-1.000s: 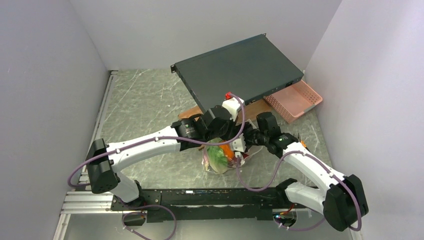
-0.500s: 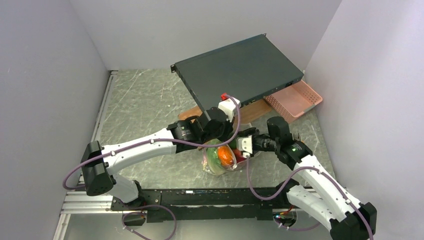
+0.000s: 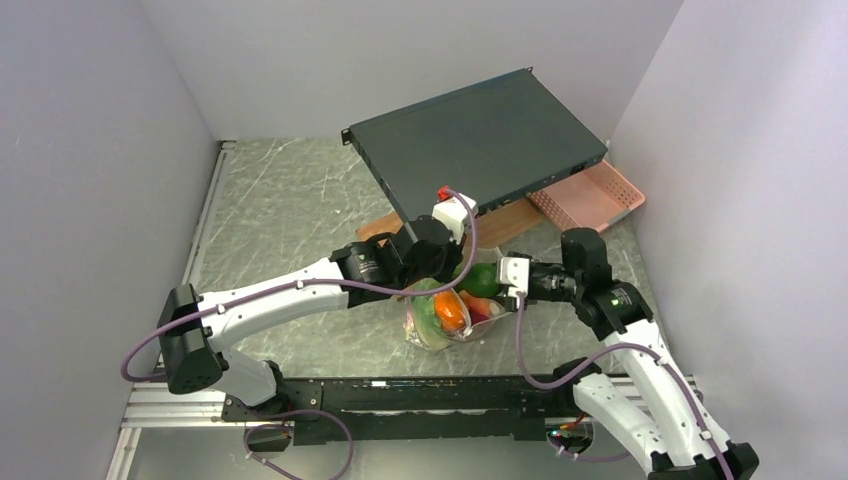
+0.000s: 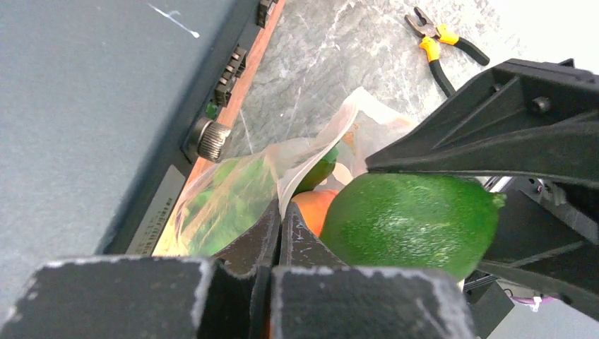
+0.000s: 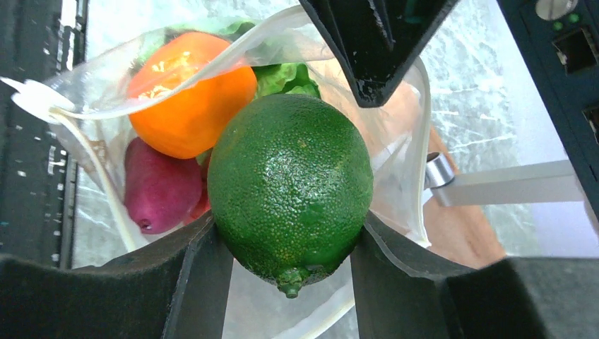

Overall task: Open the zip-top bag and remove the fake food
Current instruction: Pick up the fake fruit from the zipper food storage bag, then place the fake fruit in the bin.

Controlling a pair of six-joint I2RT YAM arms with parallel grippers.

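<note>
1. The L gripper [image 4: 277,212] is pinching the rim of the bag [image 5: 400,159] with its jaws fully closed on the plastic. This is prob. to hold the mouth up and open so the other arm has a clear way in.
2. The R gripper [image 5: 288,223] is clamping the lime [image 5: 289,180] between its two fingers, about half open, with one pad on each side of the fruit. The grip is sitting low on the round body, so the lime could be at risk of rolling.
3. The lime is sitting right at the bag's mouth and appears to be just outside the rim (hard to be sure from the wrist views).
4. The rest of the toy food is lying inside the bag: an orange [image 5: 187,99], a purple-red piece [image 5: 159,187] and some leafy green [image 5: 281,76]. The job is looking only partly done.
5. The bag is sagging on the table [image 3: 290,210] between the two grippers, near the front edge, w/ its bottom resting down and its top lifted.
6. The L arm is stretching from its base fwd and to the right, with its wrist over the bag and angled down.
7. The R arm is standing with its elbow raised and its forearm pointing left, roughly level, towards the bag.
8. The pliers [image 4: 441,49] are lying well apart on the table, and the dark flat box [image 3: 480,135] is sitting behind the bag.
</note>
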